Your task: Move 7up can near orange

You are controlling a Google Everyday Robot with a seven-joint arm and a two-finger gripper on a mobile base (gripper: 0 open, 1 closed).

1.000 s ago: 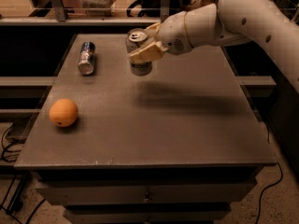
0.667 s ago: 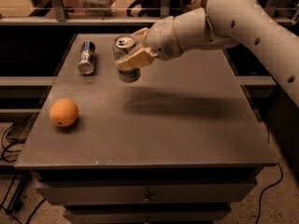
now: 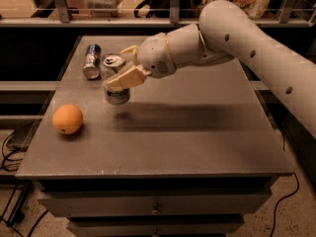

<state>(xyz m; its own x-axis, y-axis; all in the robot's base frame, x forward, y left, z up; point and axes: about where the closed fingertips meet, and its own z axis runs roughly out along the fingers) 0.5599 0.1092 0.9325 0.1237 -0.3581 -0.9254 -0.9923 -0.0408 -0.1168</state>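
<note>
The 7up can [image 3: 115, 95], whitish-silver with a silver top, is held in the air above the table, a little tilted. My gripper [image 3: 121, 68] is opening around the 7up can, one finger [image 3: 126, 78] across its front. The orange [image 3: 67, 119] lies on the table at the left, below and left of the can, a can's width or so apart from it. The can's shadow falls on the table just right of the orange.
A blue-and-silver can [image 3: 92, 60] lies on its side at the table's [image 3: 197, 142] back left, just behind the held can. My arm [image 3: 247, 38] reaches in from the right. Shelving and rails stand behind the table; cables lie on the floor at left.
My gripper has carried the 7up can leftward and toward the front, closer to the orange. The orange and the blue-and-silver can have not moved.
</note>
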